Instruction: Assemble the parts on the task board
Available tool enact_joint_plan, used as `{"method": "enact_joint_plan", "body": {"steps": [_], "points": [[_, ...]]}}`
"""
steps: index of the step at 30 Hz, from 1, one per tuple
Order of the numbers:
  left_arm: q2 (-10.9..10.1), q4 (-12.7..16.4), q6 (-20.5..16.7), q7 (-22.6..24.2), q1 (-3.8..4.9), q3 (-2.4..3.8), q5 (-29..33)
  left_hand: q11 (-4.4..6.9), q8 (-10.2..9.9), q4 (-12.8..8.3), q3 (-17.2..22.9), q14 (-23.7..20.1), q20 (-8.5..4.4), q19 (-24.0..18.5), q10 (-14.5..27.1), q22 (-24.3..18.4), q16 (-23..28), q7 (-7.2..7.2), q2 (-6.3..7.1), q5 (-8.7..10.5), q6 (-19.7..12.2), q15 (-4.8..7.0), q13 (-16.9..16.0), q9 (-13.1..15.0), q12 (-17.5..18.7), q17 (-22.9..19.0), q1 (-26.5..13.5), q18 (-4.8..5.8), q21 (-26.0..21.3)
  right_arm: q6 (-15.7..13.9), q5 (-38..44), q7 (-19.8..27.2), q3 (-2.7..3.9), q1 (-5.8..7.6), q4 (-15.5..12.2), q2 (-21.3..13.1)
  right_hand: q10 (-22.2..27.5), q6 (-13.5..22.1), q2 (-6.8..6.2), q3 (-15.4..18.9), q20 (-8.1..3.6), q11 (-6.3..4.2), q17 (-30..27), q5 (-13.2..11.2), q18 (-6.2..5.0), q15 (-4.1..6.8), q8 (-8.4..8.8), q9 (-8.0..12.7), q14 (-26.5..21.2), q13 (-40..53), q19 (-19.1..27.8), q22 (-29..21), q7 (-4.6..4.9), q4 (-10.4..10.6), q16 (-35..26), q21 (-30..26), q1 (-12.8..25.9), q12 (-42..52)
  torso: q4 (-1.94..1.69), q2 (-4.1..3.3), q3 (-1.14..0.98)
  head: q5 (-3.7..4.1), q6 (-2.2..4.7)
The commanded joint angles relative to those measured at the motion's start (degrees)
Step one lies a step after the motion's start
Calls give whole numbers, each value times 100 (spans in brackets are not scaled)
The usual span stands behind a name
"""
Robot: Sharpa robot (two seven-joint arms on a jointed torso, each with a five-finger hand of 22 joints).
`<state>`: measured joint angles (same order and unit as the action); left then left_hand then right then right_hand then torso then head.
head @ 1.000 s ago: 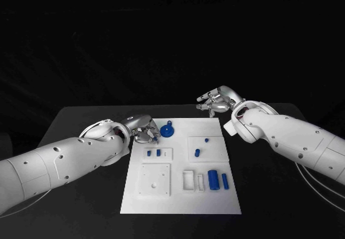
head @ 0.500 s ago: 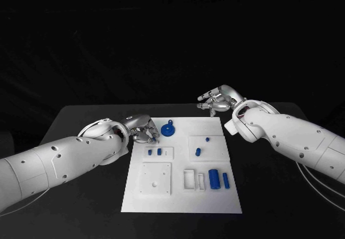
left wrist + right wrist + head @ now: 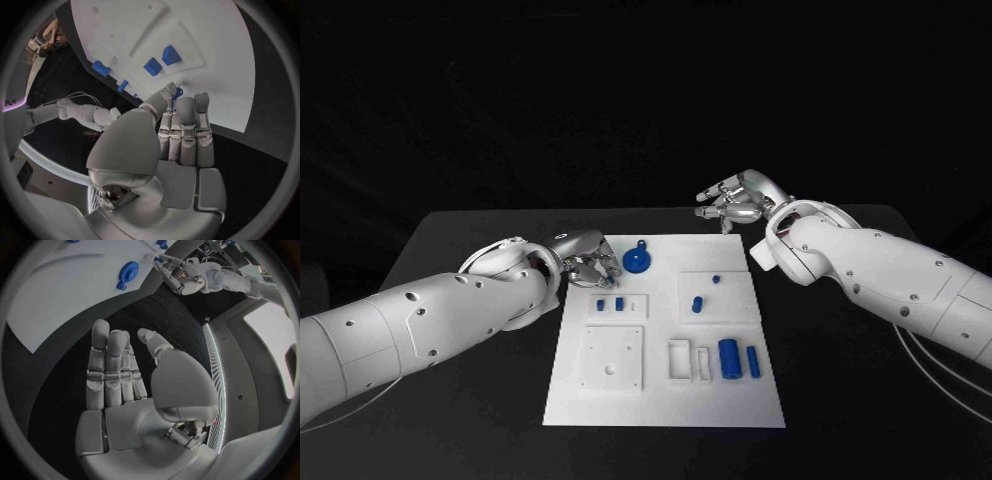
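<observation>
The white task board point(image 3: 661, 395) lies mid-table. A round blue part with a small handle point(image 3: 636, 262) lies at its far end. My left hand point(image 3: 593, 266) hovers at the board's far left edge beside that part. Its fingers are bent towards the thumb, and the thumb pinches a small blue part point(image 3: 178, 92) against a finger. Two small blue parts point(image 3: 609, 304) stand in a white block just nearer than the hand. My right hand point(image 3: 734, 206) hangs beyond the board's far right corner, fingers extended, holding nothing.
Two small blue parts point(image 3: 704, 293) sit in a block right of centre. A blue cylinder point(image 3: 728, 360) and a thinner blue part point(image 3: 753, 362) lie at the near right. A white plate with holes point(image 3: 612, 362) lies at the near left. Black table point(image 3: 862, 380) surrounds the board.
The left hand has shifted very slightly at the board's far left edge. The right hand and the parts on the board have stayed put.
</observation>
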<state>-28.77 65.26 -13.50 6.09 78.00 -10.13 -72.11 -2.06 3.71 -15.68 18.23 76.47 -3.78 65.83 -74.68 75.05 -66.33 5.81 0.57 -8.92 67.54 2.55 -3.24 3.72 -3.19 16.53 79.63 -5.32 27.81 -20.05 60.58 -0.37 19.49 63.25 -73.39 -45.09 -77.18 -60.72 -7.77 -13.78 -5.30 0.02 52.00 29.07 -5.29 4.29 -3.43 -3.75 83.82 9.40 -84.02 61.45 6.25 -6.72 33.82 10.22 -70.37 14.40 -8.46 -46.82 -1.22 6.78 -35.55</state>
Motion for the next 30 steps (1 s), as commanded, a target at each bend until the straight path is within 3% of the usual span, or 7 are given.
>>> {"method": "enact_joint_plan", "body": {"steps": [1, 30], "points": [[23, 15, 52, 30, 6, 2, 51, -39, -14, 29, -14, 24, 8, 15, -71, 103, 35, 4, -54, -16, -44, 7, -18, -3, -20, 8, -13, -64, -35, 21, 11, 59, 3, 0, -9, 6, -38, 22, -29, 25, -10, 2, 2, 35, -30, -9, -16, -5, 72, 8, -181, -6, 3, 24, 5, 37, -16, -3, 0, 4, -1, -4, 1], [123, -83, 222, -9, 1, -20, 63, -41, -14, 32, -8, 19, 5, 21, -66, 107, 41, 6, -69, -21, -47, 9, -18, -3, -20, 12, -7, -63, -49, 24, 12, 62, 3, 0, -7, 15, -42, 21, -25, 19, -11, 3, -1, 39, -29, -8, -17, -5, 72, -2, -179, -15, 3, 22, 4, 47, -11, -9, 1, 3, 3, 10, -13]]}}
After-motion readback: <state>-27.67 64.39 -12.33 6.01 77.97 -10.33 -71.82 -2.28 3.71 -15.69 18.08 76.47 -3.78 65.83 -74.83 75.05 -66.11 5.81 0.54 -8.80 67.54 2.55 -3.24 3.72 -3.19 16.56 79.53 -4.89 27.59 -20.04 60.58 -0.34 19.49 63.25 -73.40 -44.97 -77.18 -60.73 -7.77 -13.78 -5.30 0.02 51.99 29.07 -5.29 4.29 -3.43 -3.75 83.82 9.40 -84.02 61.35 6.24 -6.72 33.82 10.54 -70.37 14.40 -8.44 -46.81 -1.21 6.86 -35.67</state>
